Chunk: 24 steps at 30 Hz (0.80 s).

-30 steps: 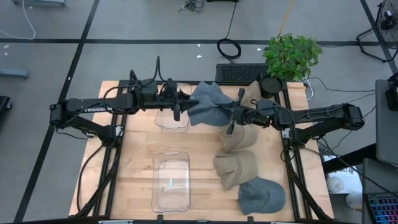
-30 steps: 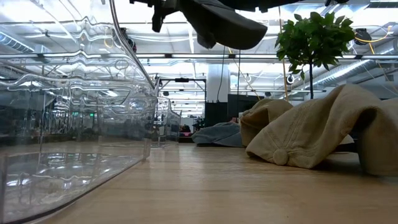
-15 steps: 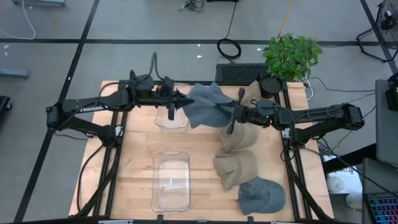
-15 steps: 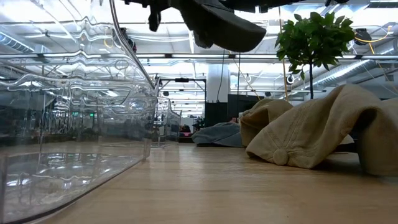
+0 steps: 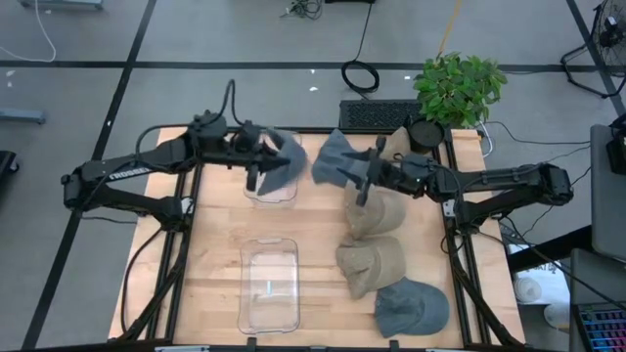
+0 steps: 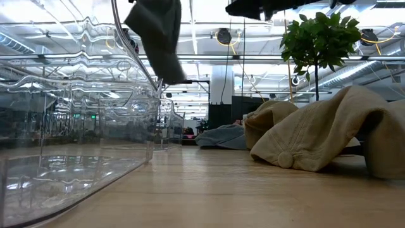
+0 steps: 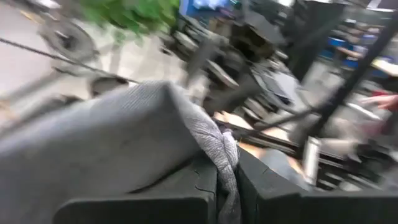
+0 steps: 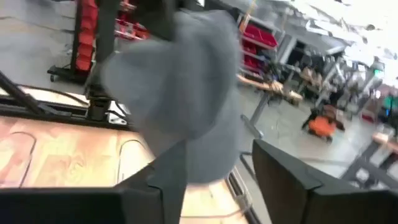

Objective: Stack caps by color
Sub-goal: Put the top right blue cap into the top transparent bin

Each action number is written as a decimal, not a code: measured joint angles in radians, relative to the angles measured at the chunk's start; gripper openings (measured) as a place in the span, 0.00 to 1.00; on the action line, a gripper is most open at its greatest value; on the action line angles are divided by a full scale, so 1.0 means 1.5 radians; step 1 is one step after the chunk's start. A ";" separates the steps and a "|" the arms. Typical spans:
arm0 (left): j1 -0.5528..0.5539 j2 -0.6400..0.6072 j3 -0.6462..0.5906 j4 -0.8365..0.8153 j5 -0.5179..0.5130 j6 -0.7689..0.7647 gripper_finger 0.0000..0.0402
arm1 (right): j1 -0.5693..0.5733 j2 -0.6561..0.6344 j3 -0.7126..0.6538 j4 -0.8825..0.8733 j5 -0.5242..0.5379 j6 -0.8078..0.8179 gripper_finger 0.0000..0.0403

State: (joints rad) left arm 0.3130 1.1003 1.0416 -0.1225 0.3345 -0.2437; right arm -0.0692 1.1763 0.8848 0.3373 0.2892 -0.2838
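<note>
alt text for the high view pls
From above: the left gripper holds a blue-grey cap over the far clear bin, while a second blue-grey cap lies on the table below the right gripper. Two tan caps and a third blue-grey cap lie in a row on the wooden table's right side.

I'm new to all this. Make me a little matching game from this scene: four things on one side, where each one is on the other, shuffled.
Things
1. held grey cap, pinched in the left claw
2. tan cap
3. potted plant
4. near grey cap

Places
A. beyond the table's far edge
B. lying at the table's near right corner
C. hanging in the air over the far clear bin
D. on the table, next to the near grey cap

Pairs: 1-C, 2-D, 3-A, 4-B
</note>
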 joint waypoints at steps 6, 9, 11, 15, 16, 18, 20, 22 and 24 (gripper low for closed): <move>0.000 0.022 0.000 -0.040 0.120 -0.033 0.04 | -0.045 0.000 0.000 -0.047 -0.007 0.075 0.51; -0.001 0.031 0.000 -0.048 0.188 -0.037 0.04 | -0.073 0.000 0.000 -0.072 -0.067 0.114 0.52; -0.006 0.041 0.000 -0.045 0.227 -0.042 0.04 | -0.092 0.000 0.000 -0.077 -0.134 0.151 0.53; -0.020 0.063 0.043 -0.124 0.246 0.007 0.04 | -0.122 0.014 0.000 -0.075 -0.266 0.205 0.52; -0.027 0.073 0.062 -0.151 0.247 0.032 0.04 | -0.129 0.021 0.000 -0.077 -0.295 0.214 0.52; -0.041 0.096 0.107 -0.227 0.247 0.089 0.04 | -0.137 0.040 -0.001 -0.070 -0.351 0.227 0.52; -0.056 0.126 0.158 -0.297 0.247 0.145 0.04 | -0.143 0.063 0.000 -0.049 -0.395 0.234 0.52; -0.069 0.157 0.210 -0.351 0.248 0.196 0.04 | -0.146 0.088 -0.001 -0.029 -0.421 0.236 0.52; -0.081 0.184 0.259 -0.415 0.249 0.263 0.04 | -0.147 0.112 0.000 -0.008 -0.424 0.236 0.52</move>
State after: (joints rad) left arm 0.1920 1.3761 1.4295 -0.7446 0.7083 0.1505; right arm -0.2900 1.3438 0.8843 0.3250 -0.3468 0.0700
